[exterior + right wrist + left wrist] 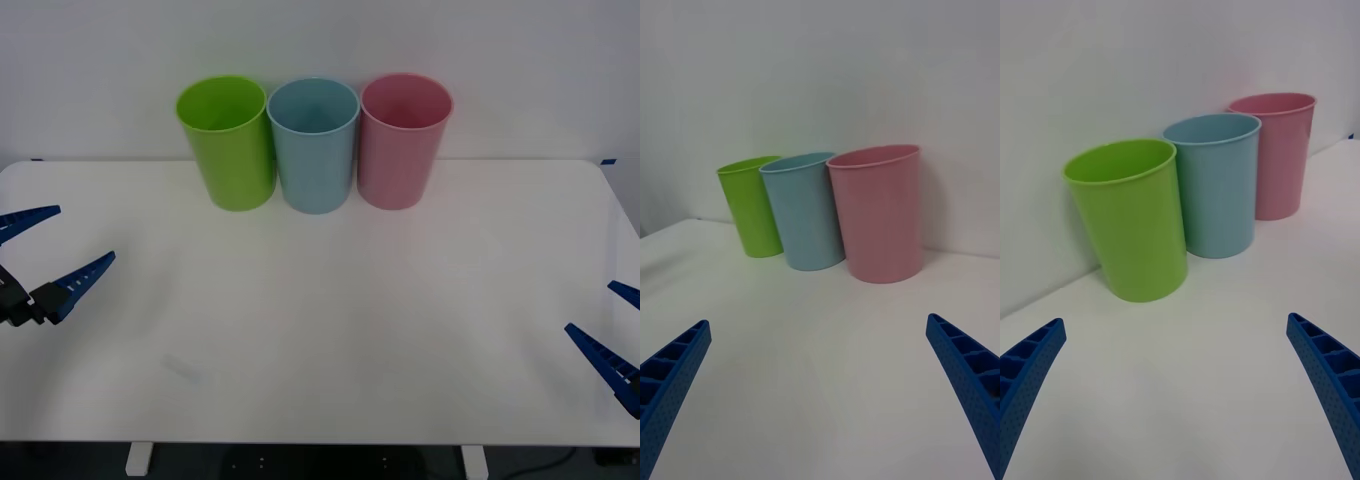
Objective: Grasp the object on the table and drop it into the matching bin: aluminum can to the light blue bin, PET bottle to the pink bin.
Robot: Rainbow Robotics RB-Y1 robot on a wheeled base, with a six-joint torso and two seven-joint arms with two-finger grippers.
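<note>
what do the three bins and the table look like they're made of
Lime green bin, light blue bin and pink bin: probably moulded plastic, with thin even walls, a rolled rim and a smooth, soft sheen. Table: a smooth white top, likely laminate or coated board, near matte with faint reflections; its core cannot be told.

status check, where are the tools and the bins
Left tool open, parked at table's left edge. Right tool open, at right edge. Green, blue, pink bins upright in a row at the back.
</note>
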